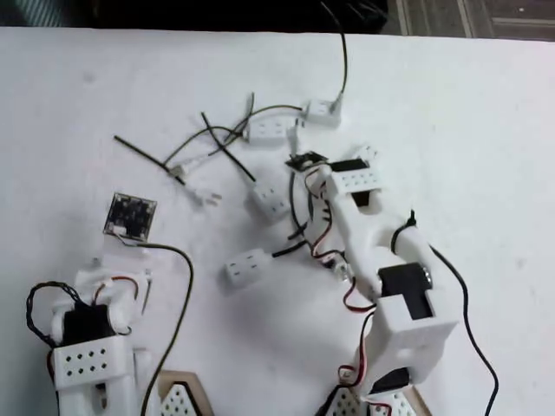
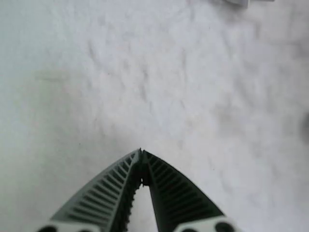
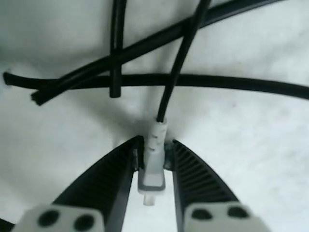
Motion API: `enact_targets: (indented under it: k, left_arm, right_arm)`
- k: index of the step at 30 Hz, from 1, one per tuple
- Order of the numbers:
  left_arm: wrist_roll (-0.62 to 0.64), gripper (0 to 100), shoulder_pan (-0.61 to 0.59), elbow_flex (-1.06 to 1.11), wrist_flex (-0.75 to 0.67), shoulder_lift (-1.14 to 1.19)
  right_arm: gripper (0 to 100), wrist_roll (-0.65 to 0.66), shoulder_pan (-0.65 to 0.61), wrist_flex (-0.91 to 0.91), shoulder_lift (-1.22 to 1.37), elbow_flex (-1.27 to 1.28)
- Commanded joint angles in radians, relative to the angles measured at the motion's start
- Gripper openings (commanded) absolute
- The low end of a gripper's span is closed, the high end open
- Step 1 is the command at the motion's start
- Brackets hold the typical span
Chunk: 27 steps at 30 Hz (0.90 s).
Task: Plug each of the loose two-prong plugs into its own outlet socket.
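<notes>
The right jaws are gripping one plug (image 3: 152,162) by its white housing, not yet socketed; another plug (image 1: 205,196) is lying loose on the counter (image 1: 468,121) near the sockets (image 1: 270,200). The left jaws are sitting closed, empty.

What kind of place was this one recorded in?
Probably a robotics lab bench: a plain white table, scattered white plastic outlet sockets with black cables, and a small black square circuit board.
</notes>
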Motion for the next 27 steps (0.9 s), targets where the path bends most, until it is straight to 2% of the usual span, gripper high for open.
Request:
enact_targets:
  k: [1,5,17,21,27]
  left_arm:
    - [-0.011,2,-0.002,0.0,-0.003,-0.013]
    - [-0.011,2,-0.002,0.0,-0.003,-0.013]
    - [-0.011,2,-0.002,0.0,-0.003,-0.013]
    - [-0.011,2,-0.002,0.0,-0.003,-0.013]
    - [-0.011,2,-0.002,0.0,-0.003,-0.013]
  right_arm:
    - [8.7,-0.002,-0.019,0.111,-0.007,-0.092]
    - [8.8,-0.002,-0.024,0.17,-0.002,-0.158]
    - [8.4,-0.008,-0.016,0.194,0.191,-0.244]
    - [1.8,-0.003,-0.019,0.225,0.196,-0.29]
    - [1.6,0.0,-0.042,0.335,0.145,-0.296]
